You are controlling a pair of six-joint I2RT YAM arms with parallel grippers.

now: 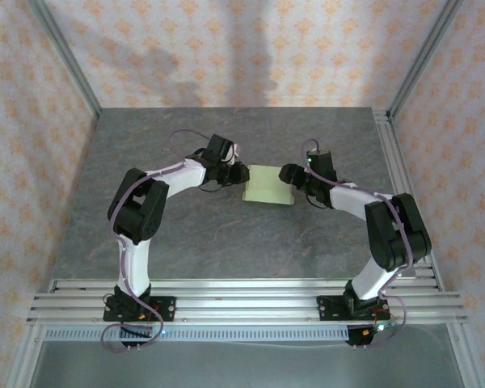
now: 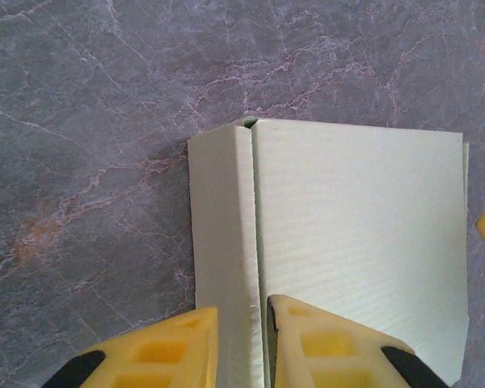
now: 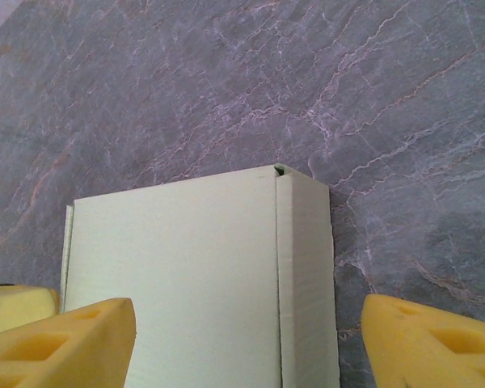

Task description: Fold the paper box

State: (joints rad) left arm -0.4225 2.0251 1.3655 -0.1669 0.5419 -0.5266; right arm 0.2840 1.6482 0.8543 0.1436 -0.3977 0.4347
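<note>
The paper box (image 1: pixel 268 184) is a small, low, pale green square box lying at the middle of the table. My left gripper (image 1: pixel 236 172) is at its left edge. In the left wrist view the two yellow fingers (image 2: pixel 166 349) are part open at the box's upright left side wall (image 2: pixel 226 242), one finger outside it and one over the lid. My right gripper (image 1: pixel 293 174) is at the box's right edge. It is open there, its fingers (image 3: pixel 65 343) straddling the right wall (image 3: pixel 305 275) without touching it; one is over the box's closed lid, the other over the bare table.
The grey marbled tabletop (image 1: pixel 194 234) stretches all round the box. Aluminium rails (image 1: pixel 242 295) run along the near edge by the arm bases, and a rail (image 1: pixel 392 162) lines the right side. Patterned walls enclose the table.
</note>
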